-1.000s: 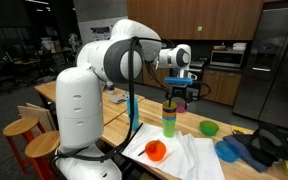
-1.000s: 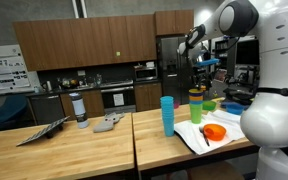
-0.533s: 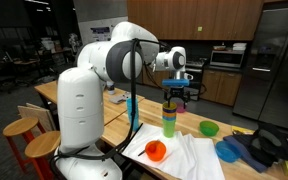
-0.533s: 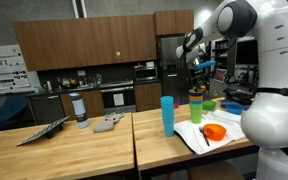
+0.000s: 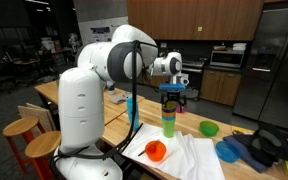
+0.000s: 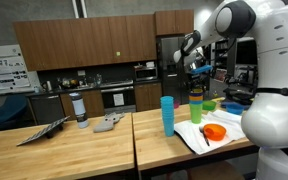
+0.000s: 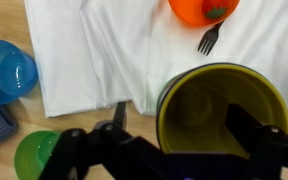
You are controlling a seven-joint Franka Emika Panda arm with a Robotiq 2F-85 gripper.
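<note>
A stack of cups [image 5: 170, 121] [image 6: 196, 108] with a yellow one on top stands upright at the edge of a white cloth [image 5: 189, 157] [image 6: 192, 136] [image 7: 104, 50]. My gripper [image 5: 172, 97] [image 6: 197, 80] [image 7: 184, 128] hangs just above the stack, open, with nothing in it. In the wrist view I look straight down into the yellow cup [image 7: 222, 112], with one dark finger on each side of its rim. Whether the fingers touch the rim I cannot tell.
On the cloth lie an orange bowl [image 5: 156, 151] [image 6: 215, 132] [image 7: 202, 9] and a fork [image 7: 209, 39]. A green bowl [image 5: 210, 128] [image 7: 32, 156] and a blue bowl [image 5: 229, 150] [image 7: 6, 72] sit beside the cloth. A tall stack of blue cups [image 6: 167, 115] stands on the wooden table [image 6: 74, 150].
The gripper has moved down and a little sideways over the stack, staying open. The cups and bowls have not moved.
</note>
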